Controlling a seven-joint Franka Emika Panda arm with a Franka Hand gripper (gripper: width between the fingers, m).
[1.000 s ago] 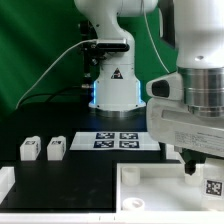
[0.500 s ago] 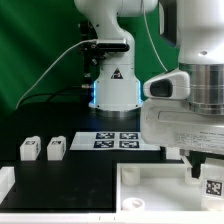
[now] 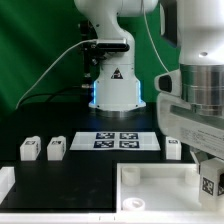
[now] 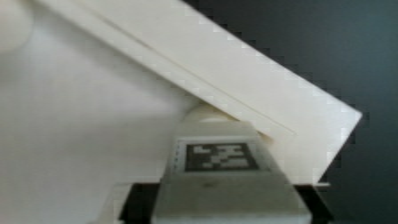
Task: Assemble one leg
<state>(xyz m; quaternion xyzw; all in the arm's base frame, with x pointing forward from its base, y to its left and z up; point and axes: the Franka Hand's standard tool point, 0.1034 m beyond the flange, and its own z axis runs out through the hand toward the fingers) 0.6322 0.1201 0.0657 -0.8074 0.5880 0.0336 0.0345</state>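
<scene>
My gripper [image 3: 209, 176] is shut on a leg [image 3: 211, 184], a stubby white block with a square marker, at the exterior view's right edge. It holds the leg over the right part of the large white tabletop [image 3: 150, 178]. In the wrist view the leg [image 4: 221, 160] sits between the dark fingers [image 4: 153, 200] of the gripper [image 4: 222, 198], its tip close to the tabletop's raised rim [image 4: 231, 75]; whether it touches is unclear. Two more legs [image 3: 30, 149] [image 3: 55, 148] stand at the left. A third [image 3: 173, 149] stands by the marker board's right end.
The marker board [image 3: 113, 140] lies flat in the middle, in front of the robot's white base [image 3: 113, 85]. A white block [image 3: 5, 181] sits at the left front edge. Black table surface [image 3: 70, 180] lies between the legs and the tabletop.
The hand has shifted toward the exterior view's right, uncovering the leg by the marker board. The held leg stays in nearly the same spot, slightly higher.
</scene>
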